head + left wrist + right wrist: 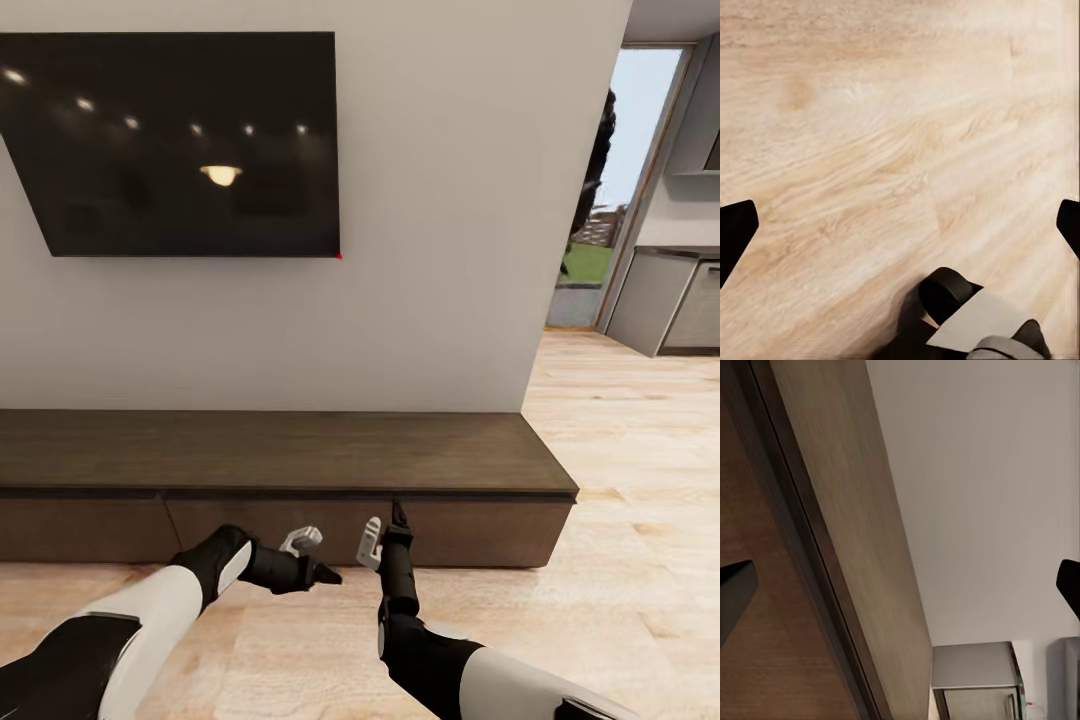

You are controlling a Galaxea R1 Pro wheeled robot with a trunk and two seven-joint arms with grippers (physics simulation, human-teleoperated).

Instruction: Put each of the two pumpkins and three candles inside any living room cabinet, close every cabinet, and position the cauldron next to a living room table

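Cabinet [280, 455], long low dark-brown wooden unit against white wall, drawers shut; likely heavy, stiff, handle-less fronts, grip at top edge. Head: right gripper [385, 535] parted near front. Left wrist: left gripper [900, 225] spread, empty, over pale plank floor [870, 112]. Right wrist: cabinet close.

So the cabinet [270, 455] is this long, low dark-brown wooden unit sitting flat against the white wall, right on the light wood floor. Drawer fronts are wide with no handles, and all of them look shut, flush with each other. Its top surface is bare.
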